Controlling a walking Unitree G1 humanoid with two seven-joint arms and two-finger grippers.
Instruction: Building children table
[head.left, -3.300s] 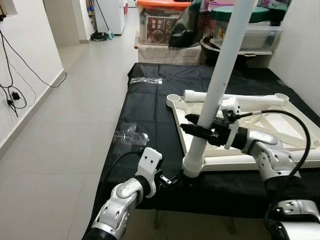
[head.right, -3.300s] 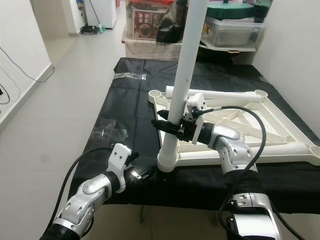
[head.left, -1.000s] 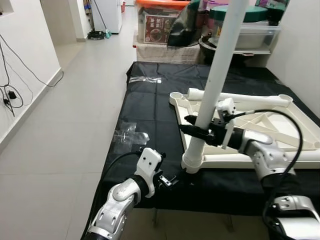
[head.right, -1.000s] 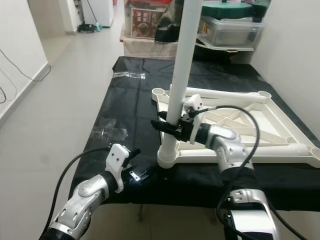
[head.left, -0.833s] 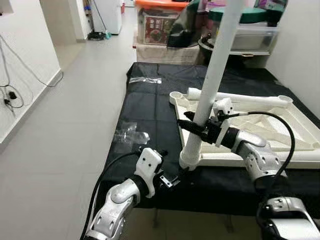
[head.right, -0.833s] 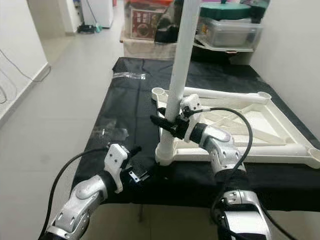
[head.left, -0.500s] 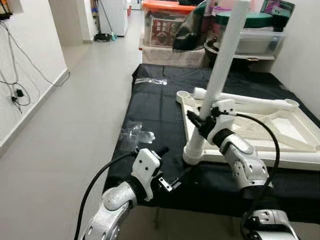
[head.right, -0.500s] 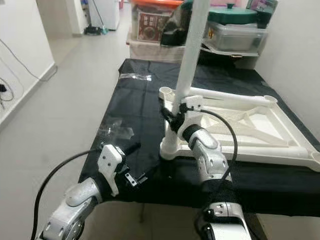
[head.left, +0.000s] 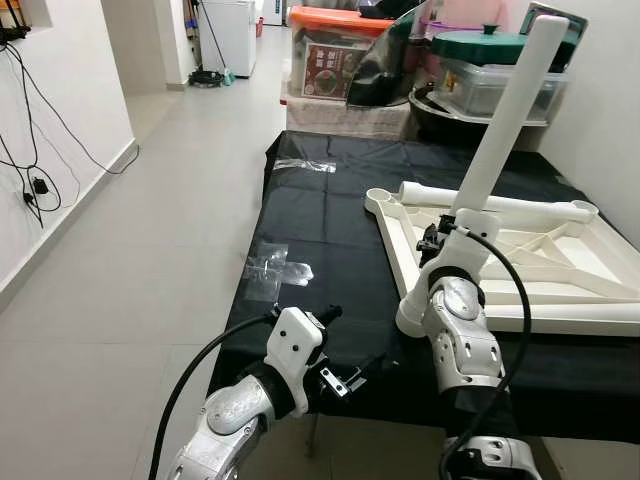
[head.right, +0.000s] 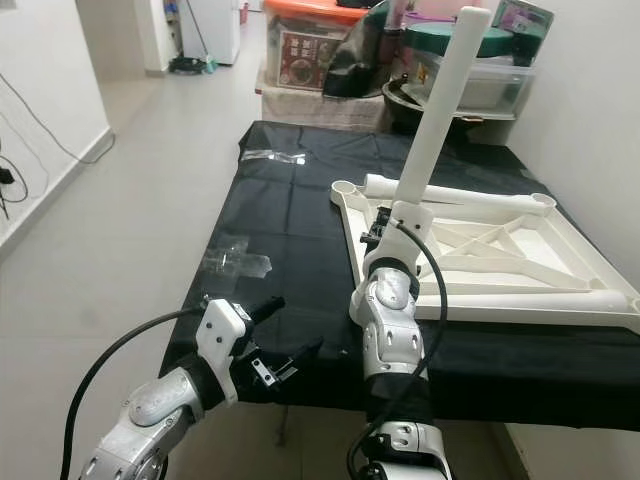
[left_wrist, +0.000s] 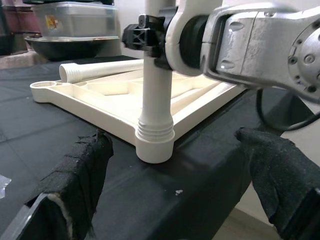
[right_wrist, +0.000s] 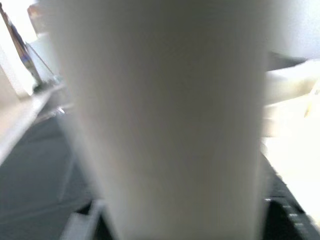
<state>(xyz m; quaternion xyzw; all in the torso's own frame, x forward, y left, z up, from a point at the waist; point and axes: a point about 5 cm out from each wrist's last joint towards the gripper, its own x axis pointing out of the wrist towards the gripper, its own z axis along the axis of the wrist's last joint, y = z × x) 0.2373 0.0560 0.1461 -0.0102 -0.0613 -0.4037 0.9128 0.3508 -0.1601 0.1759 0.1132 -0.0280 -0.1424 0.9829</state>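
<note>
Gripping the white table leg (head.left: 505, 125) low on its shaft, my right gripper (head.left: 432, 240) sits just above the corner socket, its black fingers clamped around the tube; from the right wrist view the leg (right_wrist: 165, 125) is a pale blur pressed right up against the lens. That leg stands in the near corner of the upturned white tabletop (head.left: 560, 270) and leans away toward the far right. My right forearm rises directly in front of the socket, so I can only see the leg's ribbed base seated in the corner through the left wrist view (left_wrist: 155, 135). My left gripper (head.left: 345, 378) hovers off the near edge of the black-covered table (head.left: 320, 225), its two fabric-padded fingers (left_wrist: 82, 170) spread wide apart and holding nothing, pointed at that same corner socket with a gap between them and the tabletop. A second white leg (head.left: 500, 205) lies flat across the far side of the tabletop frame. Patches of clear tape lie on the black cover to my left, one near and one farther back (head.left: 305, 166). Beyond the table stand storage bins: an orange-lidded box (head.left: 335, 60) with printed packaging inside, and a clear tub (head.left: 500, 88) under a green lid.
</note>
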